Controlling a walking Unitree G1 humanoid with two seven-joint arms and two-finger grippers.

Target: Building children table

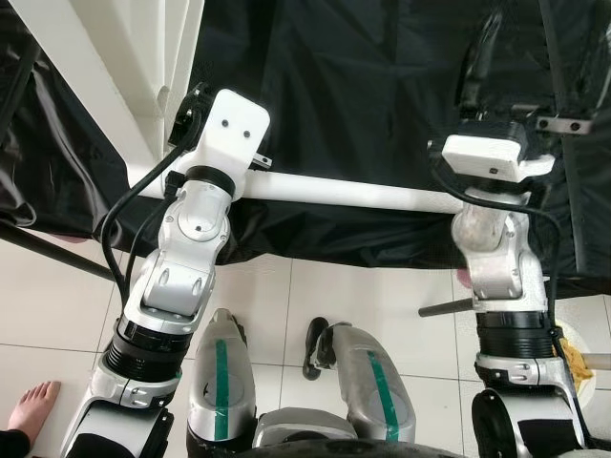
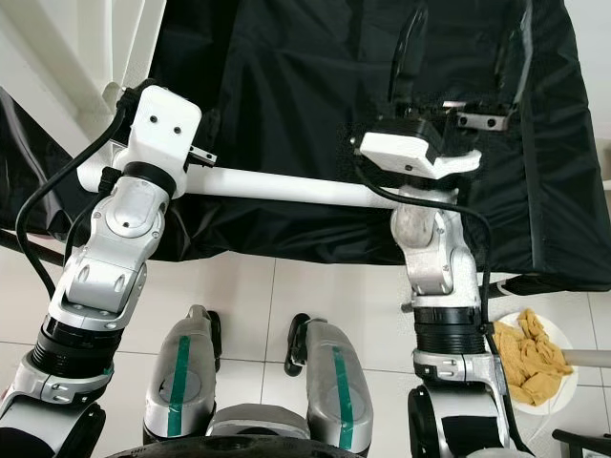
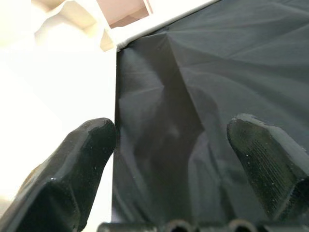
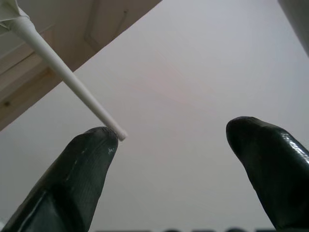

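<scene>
**Table frame up on the cloth, both grippers spread and holding nothing**

The children's table is only partly built, as far as can be judged. A white frame part (image 1: pixel 115 86) rests on the black cloth (image 1: pixel 363 114), and a long white round leg (image 2: pixel 286 188) runs across the cloth's near edge, passing under both wrists. Whether that leg is already fixed to the frame at its left end cannot be told — the left wrist covers the joint.

The left gripper (image 3: pixel 171 159) is released: its two black fingers (image 3: pixel 72 174) stand well apart with only wrinkled cloth between them. The flat white face of the frame lies just beside one finger, outside the jaws and apparently touching or nearly touching its tip. Beyond the fingertips a corner of the frame shows, with an opening in it.

The right gripper (image 2: pixel 458 57) is also released, fingers wide apart and pointing upward. In its wrist view a thin white rod (image 4: pixel 67 77) ends right at the tip of one finger (image 4: pixel 77 179); nothing lies between the jaws.

So the parts are laid out and one leg seems positioned, but neither jaw grips anything — the fastening and any other legs appear to be left. On the tiled floor (image 1: pixel 363 296) sit a white basin with a yellow cloth in it and, off to the left, a person's bare foot (image 1: pixel 33 405).
</scene>
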